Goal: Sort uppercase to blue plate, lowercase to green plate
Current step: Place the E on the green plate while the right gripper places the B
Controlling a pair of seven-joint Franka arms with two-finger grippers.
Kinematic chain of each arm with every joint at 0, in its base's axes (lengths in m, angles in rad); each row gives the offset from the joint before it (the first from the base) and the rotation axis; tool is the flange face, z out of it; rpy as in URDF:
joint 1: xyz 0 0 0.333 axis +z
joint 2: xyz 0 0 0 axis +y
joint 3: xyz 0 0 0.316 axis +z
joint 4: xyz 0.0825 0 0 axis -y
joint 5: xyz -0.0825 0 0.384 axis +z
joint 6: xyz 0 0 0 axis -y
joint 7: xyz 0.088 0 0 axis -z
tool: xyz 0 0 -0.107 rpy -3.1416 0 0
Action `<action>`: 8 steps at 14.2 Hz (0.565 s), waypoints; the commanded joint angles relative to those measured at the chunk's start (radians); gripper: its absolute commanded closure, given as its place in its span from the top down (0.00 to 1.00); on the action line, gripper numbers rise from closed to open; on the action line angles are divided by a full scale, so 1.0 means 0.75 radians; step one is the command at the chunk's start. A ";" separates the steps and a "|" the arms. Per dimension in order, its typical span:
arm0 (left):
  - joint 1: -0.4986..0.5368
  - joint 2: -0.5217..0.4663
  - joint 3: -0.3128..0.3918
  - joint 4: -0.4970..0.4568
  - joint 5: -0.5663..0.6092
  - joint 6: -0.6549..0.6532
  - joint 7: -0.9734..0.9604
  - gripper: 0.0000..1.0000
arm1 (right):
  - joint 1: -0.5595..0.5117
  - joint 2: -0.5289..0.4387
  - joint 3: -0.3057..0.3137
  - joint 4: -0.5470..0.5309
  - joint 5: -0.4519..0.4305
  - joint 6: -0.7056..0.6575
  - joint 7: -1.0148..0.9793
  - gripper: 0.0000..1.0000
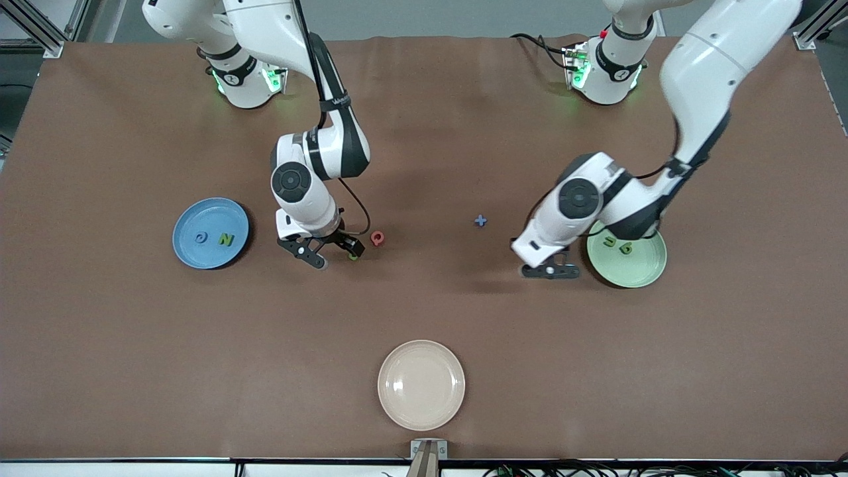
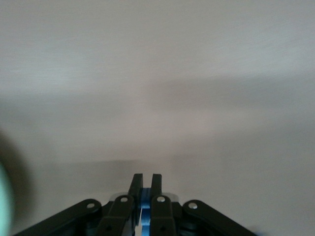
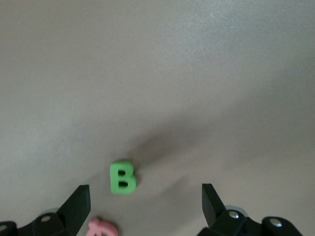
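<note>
The blue plate (image 1: pixel 199 255) holds a blue O (image 1: pixel 199 236) and a green N (image 1: pixel 226 239). My right gripper (image 1: pixel 336 254) is open, low over a green B (image 1: pixel 353 256). In the right wrist view the B (image 3: pixel 122 177) lies just ahead of the open gripper (image 3: pixel 144 196), with the pink-red Q (image 3: pixel 102 228) beside one finger. The Q (image 1: pixel 377 238) lies on the table beside the B. A blue x (image 1: pixel 480 221) lies mid-table. My left gripper (image 1: pixel 550 270) is shut on a small blue foam letter (image 2: pixel 146 196) beside the green plate (image 1: pixel 639 271), which holds two green letters (image 1: pixel 618 246).
A cream-white plate (image 1: pixel 421 384) sits near the table's front edge, nearer to the camera than all the letters. The green plate's rim (image 2: pixel 4 206) shows at the edge of the left wrist view. Brown table surface surrounds the letters.
</note>
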 commanded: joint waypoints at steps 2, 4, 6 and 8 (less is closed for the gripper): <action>0.218 -0.155 -0.053 -0.194 0.020 0.009 0.253 0.00 | -0.047 0.083 0.082 0.079 0.037 0.073 0.058 0.92; 0.324 -0.208 -0.057 -0.253 0.020 0.011 0.407 0.00 | -0.066 0.092 0.100 0.093 0.037 0.071 0.060 0.85; 0.422 -0.261 -0.061 -0.304 0.020 0.019 0.574 0.00 | -0.068 0.092 0.100 0.093 0.037 0.071 0.058 0.77; 0.496 -0.270 -0.061 -0.319 0.020 0.023 0.705 0.01 | -0.074 0.096 0.103 0.093 0.037 0.067 0.058 0.65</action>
